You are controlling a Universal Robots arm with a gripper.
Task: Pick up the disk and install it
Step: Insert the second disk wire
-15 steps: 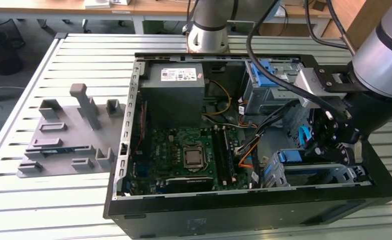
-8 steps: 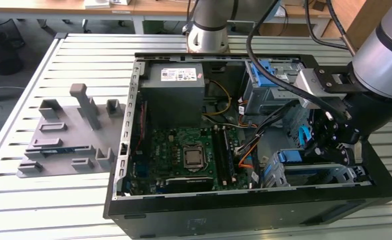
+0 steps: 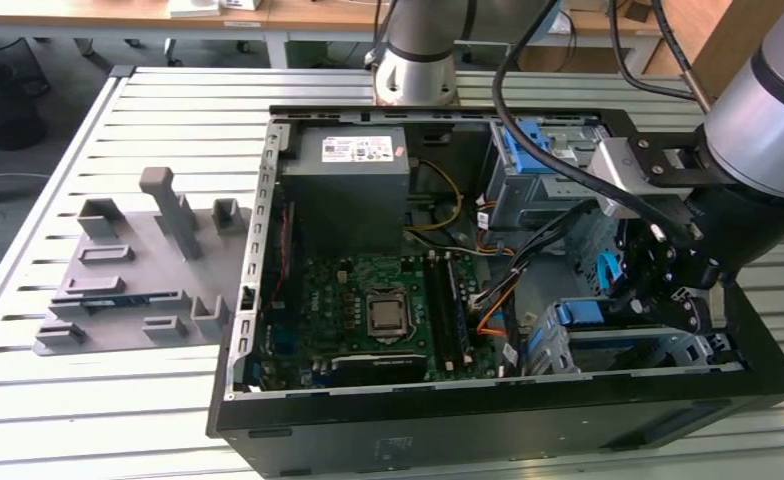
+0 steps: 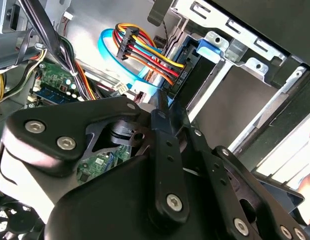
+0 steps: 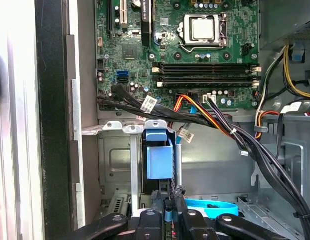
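Note:
The disk (image 3: 587, 312) stands on edge in the drive bay at the front corner of the open computer case (image 3: 499, 420), on the exterior view's right. Its blue bracket (image 5: 158, 159) faces the first wrist view, between silver bay rails. In the second wrist view the disk (image 4: 207, 50) is a dark slab with a blue corner, and a black connector with coloured wires (image 4: 145, 47) sits at its end. My gripper (image 3: 672, 298) hangs just over the disk. Its fingers are slightly apart at the tips (image 4: 163, 102) right at the disk's near edge, in line with the bracket, where the gripper (image 5: 167, 194) looks nearly shut.
A green motherboard (image 3: 379, 310) fills the case floor, with a grey power-supply box (image 3: 352, 185) behind it. Black and coloured cable bundles (image 5: 219, 120) cross beside the bay, and a blue flat cable (image 5: 209, 206) lies near the fingers. A grey fixture plate (image 3: 139, 270) sits on the table at the exterior view's left.

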